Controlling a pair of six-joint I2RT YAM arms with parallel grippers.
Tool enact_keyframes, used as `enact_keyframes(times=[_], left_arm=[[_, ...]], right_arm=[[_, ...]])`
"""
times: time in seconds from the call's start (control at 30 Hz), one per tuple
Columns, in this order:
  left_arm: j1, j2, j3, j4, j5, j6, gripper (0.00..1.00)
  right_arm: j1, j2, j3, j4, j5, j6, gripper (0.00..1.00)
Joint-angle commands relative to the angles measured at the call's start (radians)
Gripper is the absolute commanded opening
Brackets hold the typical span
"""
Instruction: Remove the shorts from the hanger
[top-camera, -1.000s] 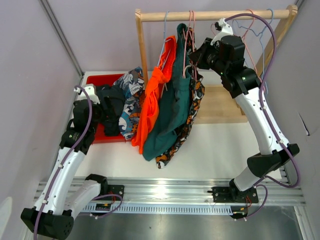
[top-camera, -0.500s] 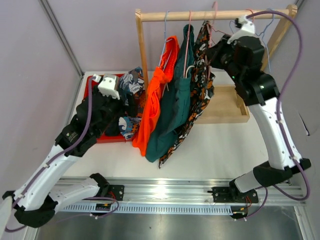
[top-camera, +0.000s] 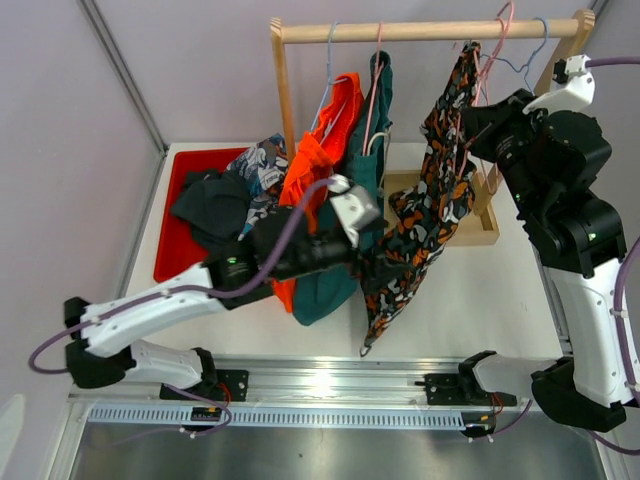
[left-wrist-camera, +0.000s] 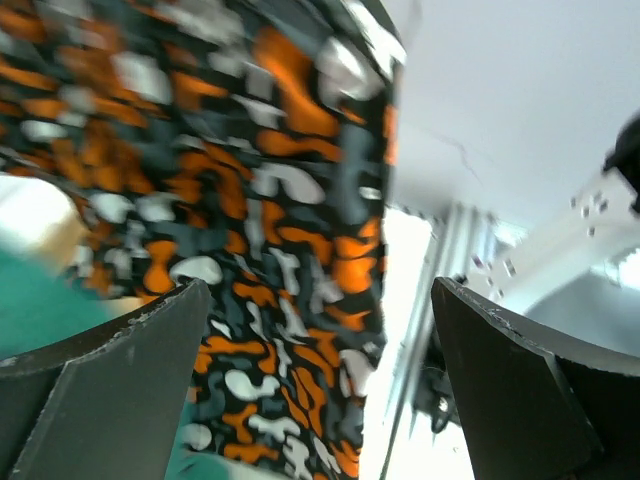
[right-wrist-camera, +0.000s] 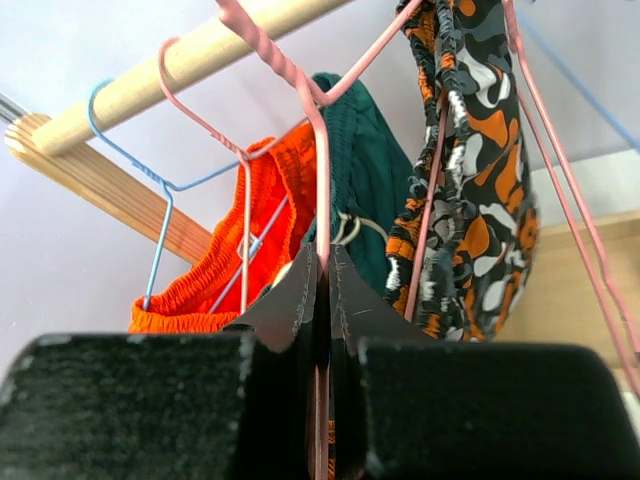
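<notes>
Here, my right pincer (right-wrist-camera: 320, 290) is pressed tightly together, pinching a thin wire of the pink hanger (right-wrist-camera: 322, 160) between its two dark fingertips. The wire runs straight up out of my grip, and the hanger's hook is above me at the wooden rail (right-wrist-camera: 190, 65); I cannot tell whether the hook rests on the rail. The printed shorts (right-wrist-camera: 480, 200), orange, black and white, hang from this hanger just to the right of my fingers, with the waistband bunched over the wire. Past my fingertips hang the teal shorts (right-wrist-camera: 365, 170). To the left of them are the orange shorts (right-wrist-camera: 270, 220), on a blue hanger (right-wrist-camera: 150, 200). From the camera above, my right pincer (top-camera: 478, 118) is raised high beside the rail, and the printed shorts (top-camera: 430, 220) drape down and to the left from it. My left pincer (top-camera: 372, 268) reaches in low at the lower part of that same cloth. Its fingers are spread wide apart and hold nothing. In its own wrist view, the left pincer (left-wrist-camera: 318, 290) shows the printed fabric filling the space ahead, between the two fingers. I cannot tell whether either finger touches it. Well behind my left pincer, a red tray (top-camera: 180, 165) holds the navy shorts (top-camera: 210, 205) and the blue-and-white shorts (top-camera: 258, 168).
</notes>
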Motion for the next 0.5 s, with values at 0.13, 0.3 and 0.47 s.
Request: enact_keyframes(times=[0.13, 0.3, 0.47], left_arm=[[-0.096, 0.162, 0.055, 0.171, 0.118, -0.003, 0.99], [-0.103, 0.280, 0.104, 0.222, 0.088, -0.007, 0.99], [-0.102, 0.399, 0.156, 0.248, 0.023, 0.011, 0.85]], right_arm=[[0.019, -0.034, -0.027, 0.040, 0.009, 0.041, 0.00], [0.021, -0.046, -0.033, 0.034, 0.003, 0.053, 0.00], [0.021, -0.072, -0.056, 0.036, 0.001, 0.073, 0.00]])
